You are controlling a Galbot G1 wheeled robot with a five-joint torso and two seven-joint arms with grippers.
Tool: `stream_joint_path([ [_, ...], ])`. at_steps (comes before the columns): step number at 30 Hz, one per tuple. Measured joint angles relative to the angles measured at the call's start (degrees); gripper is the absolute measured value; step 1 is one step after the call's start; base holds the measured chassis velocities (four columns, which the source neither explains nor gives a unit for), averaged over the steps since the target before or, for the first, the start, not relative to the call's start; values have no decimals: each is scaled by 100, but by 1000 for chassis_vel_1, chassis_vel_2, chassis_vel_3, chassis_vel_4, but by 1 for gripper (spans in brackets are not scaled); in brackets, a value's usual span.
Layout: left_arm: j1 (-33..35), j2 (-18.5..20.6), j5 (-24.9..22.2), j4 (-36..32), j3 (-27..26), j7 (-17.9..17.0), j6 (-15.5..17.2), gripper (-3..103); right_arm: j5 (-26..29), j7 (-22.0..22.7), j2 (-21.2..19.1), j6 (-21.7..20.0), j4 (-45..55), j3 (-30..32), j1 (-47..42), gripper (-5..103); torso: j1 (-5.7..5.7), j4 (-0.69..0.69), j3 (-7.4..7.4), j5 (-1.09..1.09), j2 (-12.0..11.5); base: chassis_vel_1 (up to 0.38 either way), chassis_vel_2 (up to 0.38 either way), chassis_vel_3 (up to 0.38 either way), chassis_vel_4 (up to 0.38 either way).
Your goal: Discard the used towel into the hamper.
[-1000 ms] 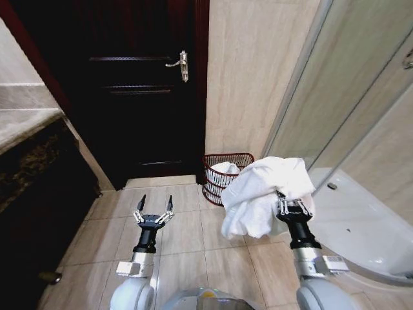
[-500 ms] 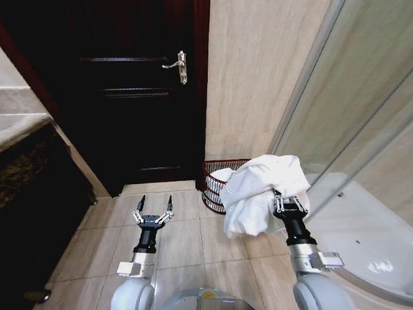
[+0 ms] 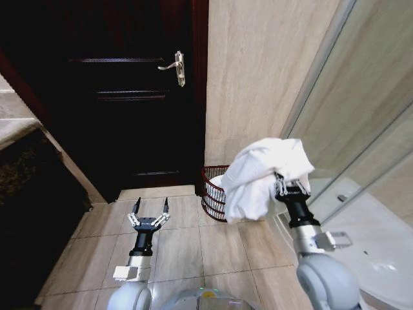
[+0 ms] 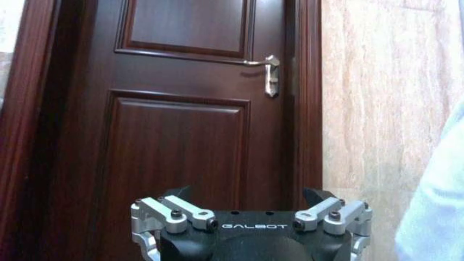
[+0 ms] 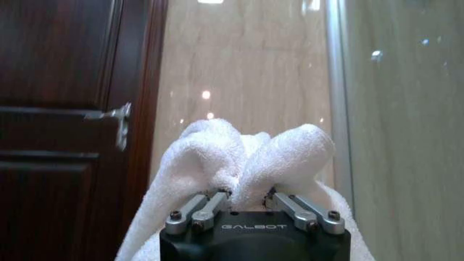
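The towel [image 3: 264,177] is covering most of the hamper [image 3: 213,194], leaving its left rim and wall showing, and is burying the right gripper [image 3: 288,187] fingertips. The hamper's contents are showing in part as white cloth.

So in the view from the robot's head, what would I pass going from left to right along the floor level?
Left gripper with fingers spread over the floor tiles → hamper against the wall → white towel held up by the right gripper → glass shower enclosure.

Blk wrists, silver fingers [image 4: 174,213], GALBOT marking.
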Motion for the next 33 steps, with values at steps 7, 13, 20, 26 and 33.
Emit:
stream_joint_path([
  [7, 323, -87, -108, 104, -477, 23, -347, 100, 1018, 523, -819, -271, -484, -55, 1635, 18, 0, 2, 0, 0, -2, 0, 0, 0, 0],
  [13, 473, -289, -272, 153, -815, 34, -592, 100, 1286, 582, -1232, -322, -1037, -466, 2581, 18, 0, 2, 0, 0, -3, 0, 0, 0, 0],
  [20, 580, -598, -390, 192, -1157, 156, -736, 100, 1315, 388, -1265, -213, -2247, -1003, 3756, 18, 0, 2, 0, 0, -5, 0, 0, 0, 0],
  [26, 712, -674, -312, 176, -1206, 170, -810, 100, 1080, 85, -1010, 80, -3208, -1274, 4422, 18, 0, 1, 0, 0, -5, 0, 0, 0, 0],
  [33, 842, -672, -279, 116, -1156, 193, -912, 100, 956, -13, -895, 258, -3544, -1483, 4645, 18, 0, 1, -1, 1, -5, 0, 0, 0, 0],
])
